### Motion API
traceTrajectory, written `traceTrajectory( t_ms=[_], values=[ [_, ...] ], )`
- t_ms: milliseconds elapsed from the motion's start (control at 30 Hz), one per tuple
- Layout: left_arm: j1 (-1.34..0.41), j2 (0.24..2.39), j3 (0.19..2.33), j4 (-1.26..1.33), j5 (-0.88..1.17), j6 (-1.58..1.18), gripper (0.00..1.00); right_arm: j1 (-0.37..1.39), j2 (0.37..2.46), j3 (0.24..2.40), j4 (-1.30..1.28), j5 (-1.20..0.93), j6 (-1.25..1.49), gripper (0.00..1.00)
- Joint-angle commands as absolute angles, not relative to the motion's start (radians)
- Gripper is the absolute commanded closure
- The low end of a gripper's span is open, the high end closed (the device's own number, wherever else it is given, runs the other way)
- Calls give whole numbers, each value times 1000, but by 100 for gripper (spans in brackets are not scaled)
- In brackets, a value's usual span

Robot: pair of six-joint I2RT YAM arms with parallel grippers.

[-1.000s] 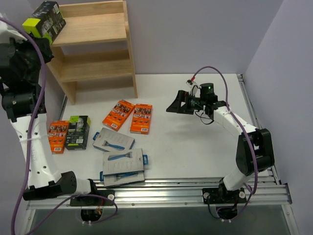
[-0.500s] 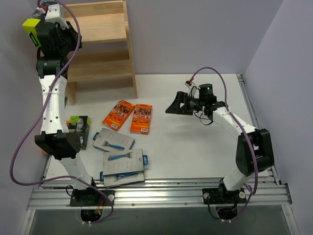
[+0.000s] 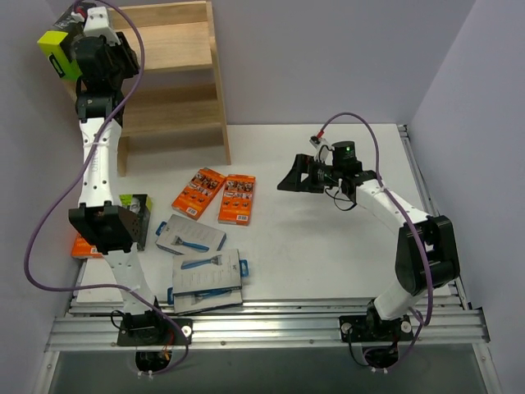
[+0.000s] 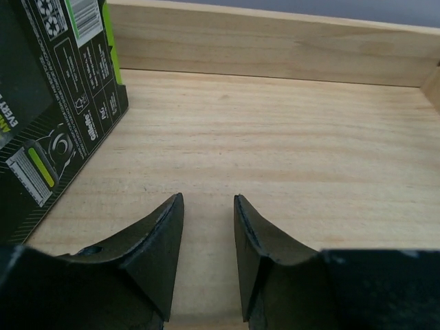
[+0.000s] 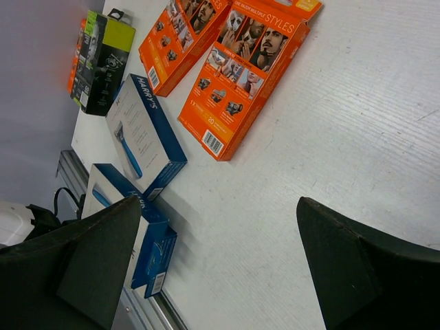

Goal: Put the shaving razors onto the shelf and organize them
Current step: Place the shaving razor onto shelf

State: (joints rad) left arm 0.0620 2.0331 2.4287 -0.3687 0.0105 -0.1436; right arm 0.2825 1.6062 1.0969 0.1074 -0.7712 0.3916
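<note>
Left gripper (image 4: 208,203): fingers a narrow gap apart, nothing between them, low over the top tier of the shelf (image 4: 295,144).
Black box (image 4: 51,103): standing on that top tier at its left end, at 10 o'clock from the left gripper, just beside it and not touching.
Right gripper (image 5: 220,227): jaws wide apart, empty, hanging above the table (image 5: 357,124).
Orange packs (image 3: 237,198): two, flat on the table side by side, at 9 o'clock from the right gripper in the top view and near it.
Long axis: roughly 12 to 6 for the right one; the left one tilted toward 1.
Wrist check: in the right wrist view, nearest orange pack at 12 o'clock from the open jaws, clear table between.
Grey cards (image 3: 190,235): flat, at 7 o'clock from the orange packs, nearer the arm bases; more stacked just below.
Second black box (image 3: 135,209): on the table at 9 o'clock from the orange packs, partly hidden by the left arm.
Third orange pack (image 3: 80,245): at the left table edge, mostly hidden by that arm.
Nearer arm: likely the right for the two orange packs; left gripper high at the shelf, well apart from everything on the table.
Grip line: probably across a pack's short side, so jaws closing along 3 to 9.
Progress: one box shelved, by the look of it; the rest not yet placed.
</note>
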Motion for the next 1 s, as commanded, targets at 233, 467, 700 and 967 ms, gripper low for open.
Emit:
traceTrajectory(
  t_ms=[233, 467, 700, 967],
  values=[
    [80, 2152, 2539, -230, -175, -117, 52, 287, 1600, 1155, 46, -747, 373, 8],
    [92, 2238, 2614, -218, -224, -117, 48, 287, 1626, 1189, 12, -736, 364, 8],
    [95, 2298, 2664, -187, -267, -132, 40, 287, 1646, 1207, 5, -735, 357, 8],
    [77, 2384, 2735, -152, -339, -88, 30, 285, 1657, 1219, -44, -733, 348, 8]
  ],
)
